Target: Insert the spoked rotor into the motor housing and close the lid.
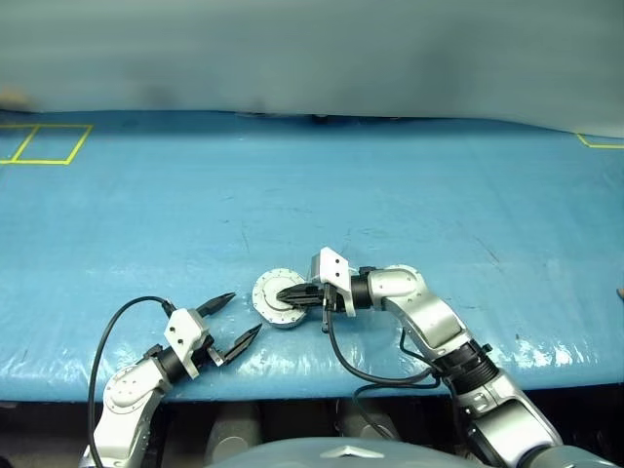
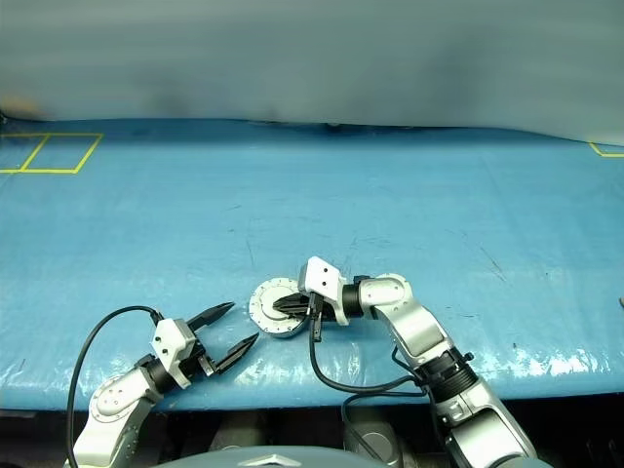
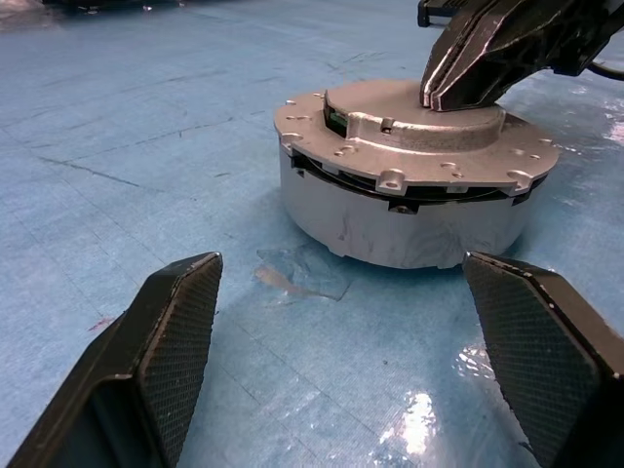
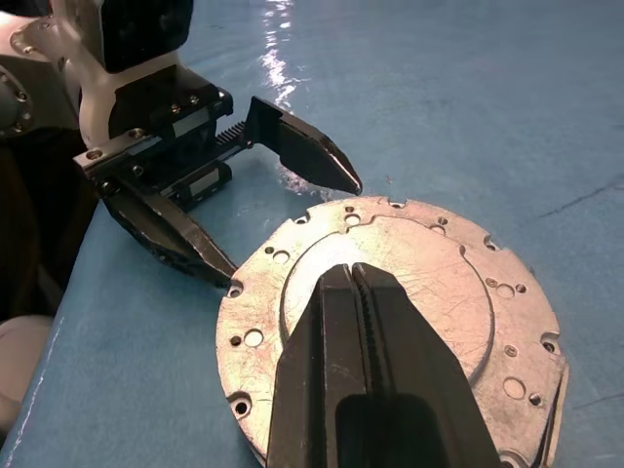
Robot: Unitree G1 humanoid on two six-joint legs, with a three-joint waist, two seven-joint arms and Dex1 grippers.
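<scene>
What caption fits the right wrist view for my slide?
Shut right gripper pressing on the closed lid of the motor housing, open left gripper waiting beside it on the blue table.

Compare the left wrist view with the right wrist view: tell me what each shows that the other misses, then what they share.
The left wrist view alone shows the motor housing's side wall and the thin dark seam under the lid.

The right wrist view alone shows the lid's top from above, its raised centre ringed by holes, and the open left gripper beside it.

Both show the closed lid with the shut right gripper on its raised centre, on the blue table.
</scene>
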